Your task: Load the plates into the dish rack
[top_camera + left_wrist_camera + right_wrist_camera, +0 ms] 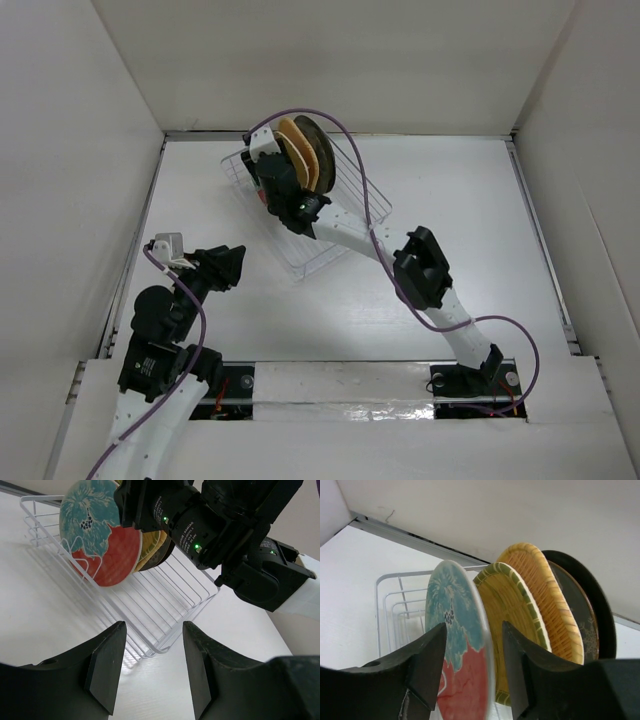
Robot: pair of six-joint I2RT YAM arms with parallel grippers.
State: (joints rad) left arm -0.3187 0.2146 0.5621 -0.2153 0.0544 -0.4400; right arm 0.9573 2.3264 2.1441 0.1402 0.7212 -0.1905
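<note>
Only from right wrist: teal-and-red plate [456, 630] within right pincer [473, 630]

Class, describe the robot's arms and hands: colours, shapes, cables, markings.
The left arm and right arm have white links, black joints and purple cables. The left hand and right hand have black wedge-shaped fingers. Green lights mark the right wrist.

Plates [308, 150] stood on edge, side by side, in the dish rack's [362, 190] far end. The rack sat on the table [470, 230], left of centre.
</note>
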